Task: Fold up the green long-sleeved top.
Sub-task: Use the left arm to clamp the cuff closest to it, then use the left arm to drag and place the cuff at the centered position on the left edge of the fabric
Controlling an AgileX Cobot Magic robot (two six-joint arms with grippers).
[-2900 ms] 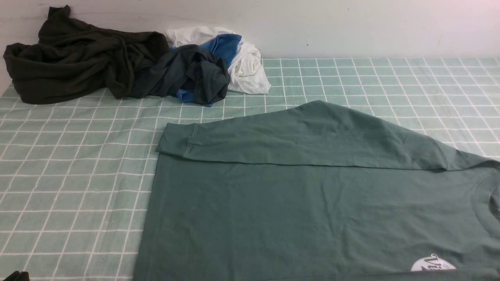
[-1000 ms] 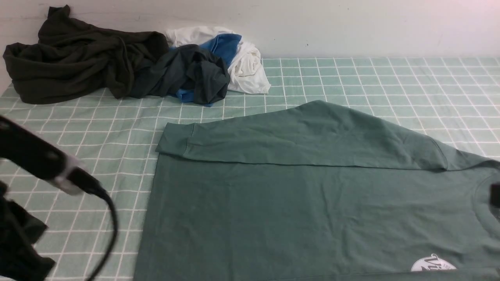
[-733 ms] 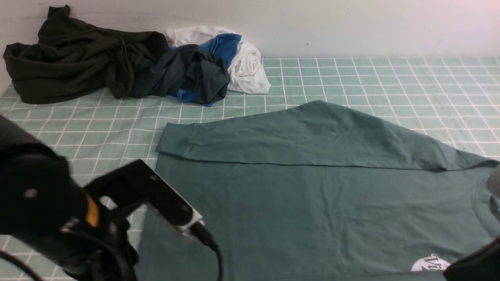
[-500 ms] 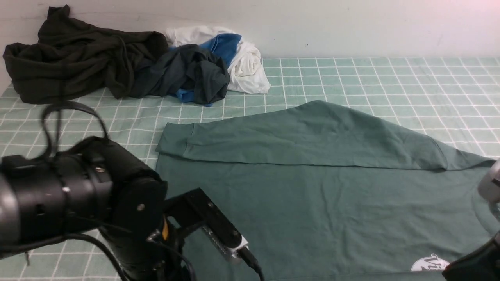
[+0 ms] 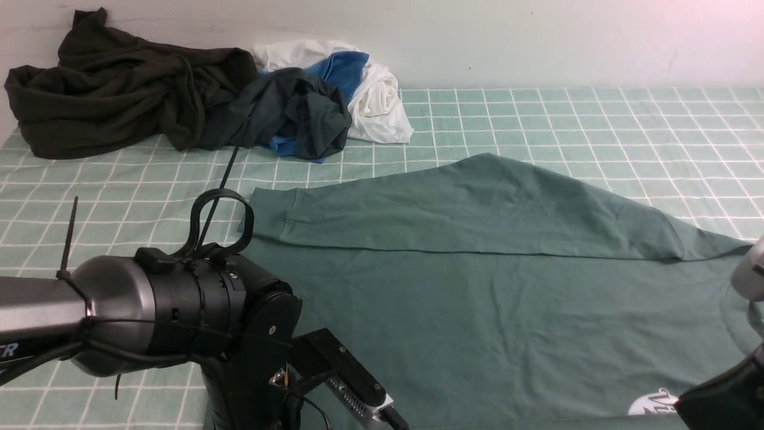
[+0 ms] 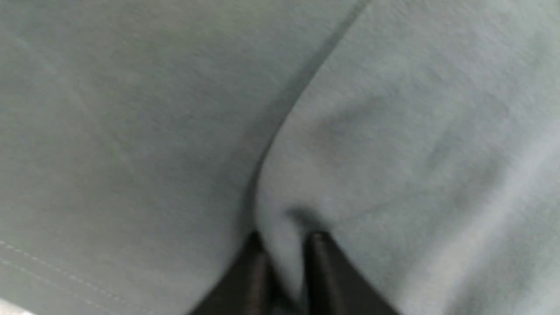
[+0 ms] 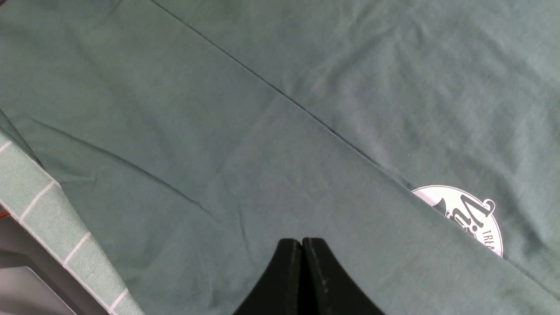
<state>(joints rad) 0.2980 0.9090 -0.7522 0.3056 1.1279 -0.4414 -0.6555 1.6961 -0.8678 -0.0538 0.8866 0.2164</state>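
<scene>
Grasp stage: left gripper seems to pinch a ridge of the green long-sleeved top; right gripper, pressed together, must open and grip next

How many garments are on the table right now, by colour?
Teal-green: 1, green long-sleeved top
Olive-black: 1, olive-black garment
Dark grey and blue: 1, dark grey-and-blue garment
White: 1, white garment
Total: 4

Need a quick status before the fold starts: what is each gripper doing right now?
Left gripper: closed, pinching a fold of the green long-sleeved top.
Right gripper: closed, nothing visible between its fingers.
</scene>
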